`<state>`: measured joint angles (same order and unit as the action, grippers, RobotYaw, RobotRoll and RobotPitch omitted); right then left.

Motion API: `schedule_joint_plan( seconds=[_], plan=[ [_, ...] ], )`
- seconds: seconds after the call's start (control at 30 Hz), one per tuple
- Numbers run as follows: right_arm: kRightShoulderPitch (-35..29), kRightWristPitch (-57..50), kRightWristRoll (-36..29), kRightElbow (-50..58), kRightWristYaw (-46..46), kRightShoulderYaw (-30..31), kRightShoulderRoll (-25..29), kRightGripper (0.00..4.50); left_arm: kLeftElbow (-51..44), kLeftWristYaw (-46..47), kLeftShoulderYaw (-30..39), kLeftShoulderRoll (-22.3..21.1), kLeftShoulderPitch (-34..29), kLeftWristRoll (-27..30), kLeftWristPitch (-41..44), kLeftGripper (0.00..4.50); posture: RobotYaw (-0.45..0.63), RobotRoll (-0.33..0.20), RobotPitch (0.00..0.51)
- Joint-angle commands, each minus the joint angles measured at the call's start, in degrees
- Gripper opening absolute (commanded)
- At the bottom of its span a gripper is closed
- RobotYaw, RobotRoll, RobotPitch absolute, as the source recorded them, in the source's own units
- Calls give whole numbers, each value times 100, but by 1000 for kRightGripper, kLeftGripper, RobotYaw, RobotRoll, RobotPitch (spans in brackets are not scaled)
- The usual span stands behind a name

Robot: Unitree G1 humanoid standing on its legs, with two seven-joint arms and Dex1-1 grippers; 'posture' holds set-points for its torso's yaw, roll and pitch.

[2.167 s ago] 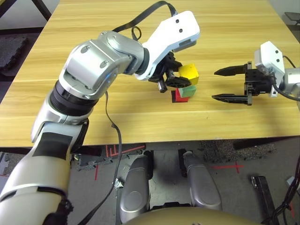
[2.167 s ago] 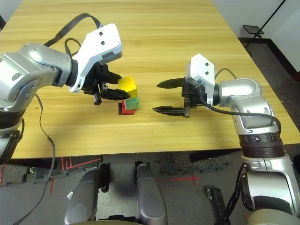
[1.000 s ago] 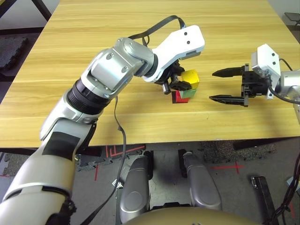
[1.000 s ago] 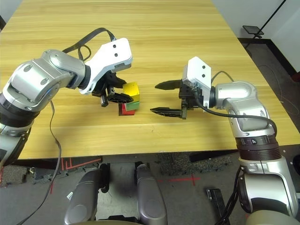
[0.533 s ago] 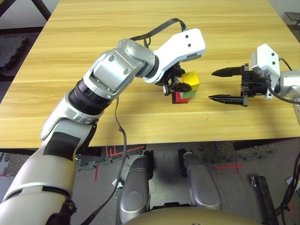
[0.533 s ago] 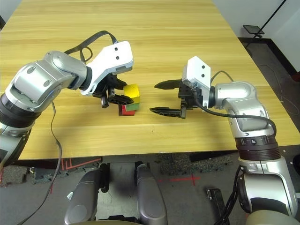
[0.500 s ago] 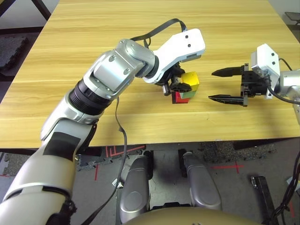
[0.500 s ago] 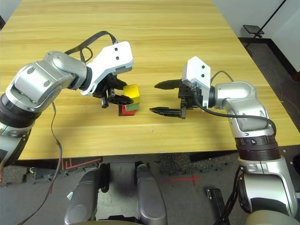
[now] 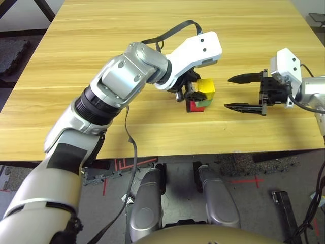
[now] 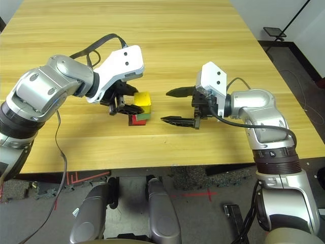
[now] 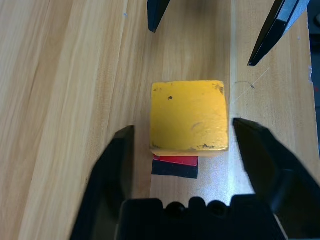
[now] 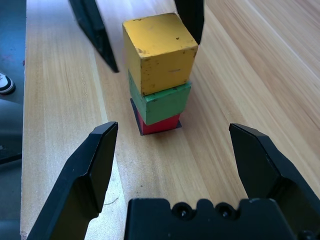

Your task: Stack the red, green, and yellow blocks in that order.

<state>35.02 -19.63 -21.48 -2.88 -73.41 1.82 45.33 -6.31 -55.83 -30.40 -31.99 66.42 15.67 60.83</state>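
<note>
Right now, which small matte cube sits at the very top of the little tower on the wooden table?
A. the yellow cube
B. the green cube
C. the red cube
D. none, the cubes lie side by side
A: the right wrist view shows the yellow matte cube on top of the green matte cube, which rests on the red matte cube, while the open fingers of the left gripper flank the top cube without touching it.

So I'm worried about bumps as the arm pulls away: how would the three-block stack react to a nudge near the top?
It would probably tip or shed its top. The yellow block sits slightly skewed on the green block, overhanging one edge. The red block gives only a narrow base. The blocks look rigid and matte, so they should slide little, but the open left tool straddles the top closely.
</note>
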Motion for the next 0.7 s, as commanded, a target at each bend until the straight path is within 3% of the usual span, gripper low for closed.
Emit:
schedule_joint_plan(
  seconds=[0.03,0.17,0.47,0.7],
  plan=[
    [-13,47,-7,-2,4,-21,-17,4500,-5,-76,-120,-20,-71,-89,-42,4458,249,186,255],
    [-15,76,4,-9,20,-21,-41,4500,-59,-292,-284,-262,-77,-196,-139,4458,247,185,242],
    [25,129,44,-107,-90,-21,60,4500,-470,-1004,-341,-1453,-455,-271,-201,4458,248,181,236],
    [655,585,349,-1262,-354,-92,449,4500,545,-982,-51,-1956,-725,-722,-764,4458,261,162,221]
  ],
)
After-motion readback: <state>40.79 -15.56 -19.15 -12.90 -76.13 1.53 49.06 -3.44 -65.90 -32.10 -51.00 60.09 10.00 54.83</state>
